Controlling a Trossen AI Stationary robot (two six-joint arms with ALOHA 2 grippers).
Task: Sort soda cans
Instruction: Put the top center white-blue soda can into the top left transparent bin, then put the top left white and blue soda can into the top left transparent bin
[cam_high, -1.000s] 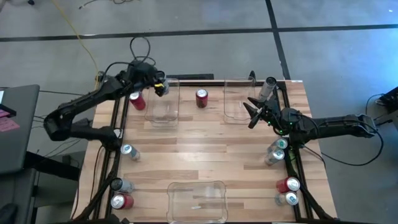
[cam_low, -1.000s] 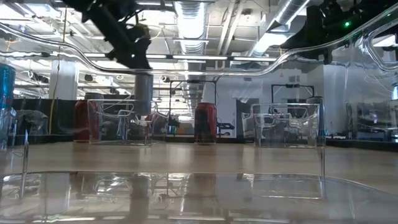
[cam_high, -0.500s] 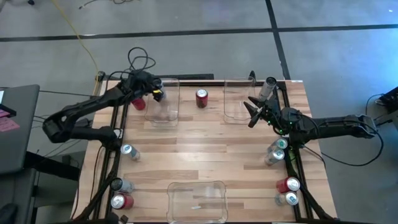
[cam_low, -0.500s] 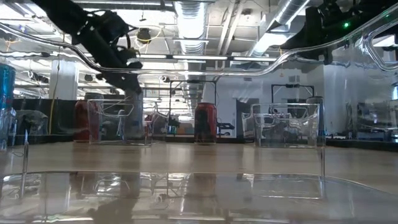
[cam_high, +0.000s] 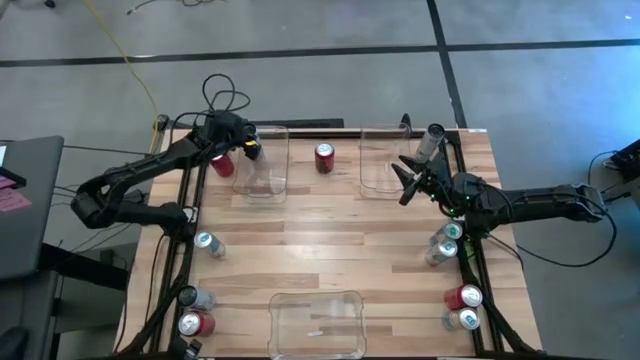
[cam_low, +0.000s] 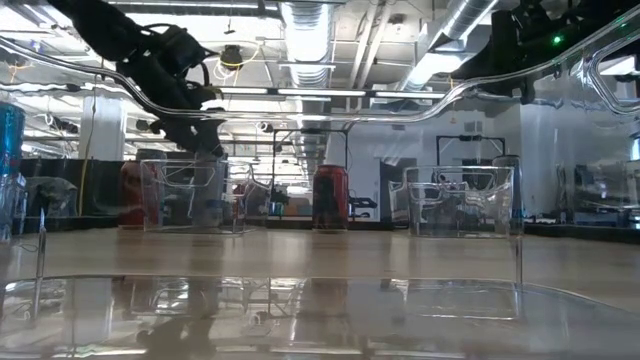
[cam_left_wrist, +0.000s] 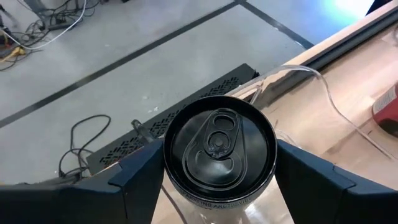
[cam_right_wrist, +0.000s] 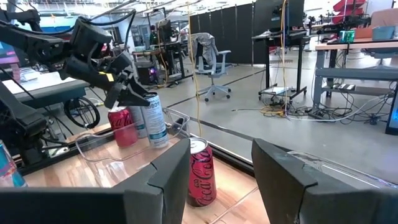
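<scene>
Cans: my left gripper (cam_right_wrist: 134, 93) grips a silver can (cam_right_wrist: 154, 119) over the left bin (cam_high: 262, 160); right gripper (cam_high: 405, 180) waits, fingers apart.

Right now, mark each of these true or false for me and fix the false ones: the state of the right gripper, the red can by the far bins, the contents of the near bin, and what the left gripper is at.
1. The right gripper is open and holds nothing. True.
2. A red cylindrical metal can stands on the wood between the far-left clear plastic bin and the far-right clear plastic bin. True.
3. The near clear plastic bin holds three cans. False: no can is in it.
4. The left gripper is at a red can. False: it is at a silver and blue can at the far-left bin; a second red can stands outside that bin.
</scene>
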